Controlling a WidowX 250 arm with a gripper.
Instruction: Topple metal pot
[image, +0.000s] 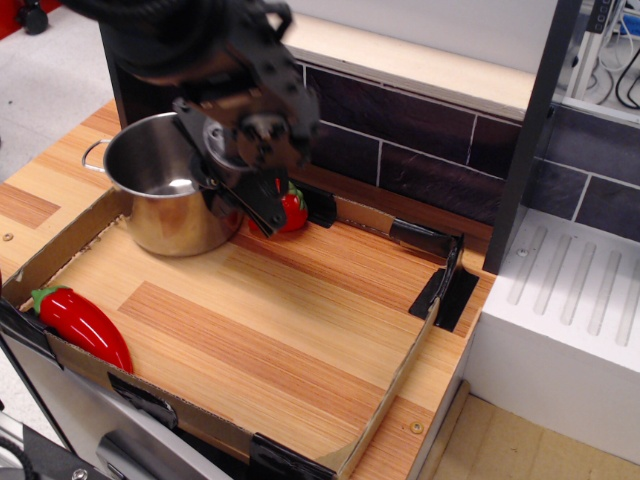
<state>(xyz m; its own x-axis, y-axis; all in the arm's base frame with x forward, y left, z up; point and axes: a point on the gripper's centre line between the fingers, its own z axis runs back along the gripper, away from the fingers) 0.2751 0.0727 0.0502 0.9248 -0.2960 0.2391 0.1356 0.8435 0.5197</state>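
While my pincer (240, 195) presses at its right rim, the metal pot (172, 198) stands just left of it, slightly tilted; I cannot tell the jaws' state. Toy strawberry (291, 209) sits just right.

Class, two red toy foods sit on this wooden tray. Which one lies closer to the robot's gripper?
The red strawberry, right beside the gripper and next to the metal pot. The long red pepper lies far off at the tray's near-left corner.
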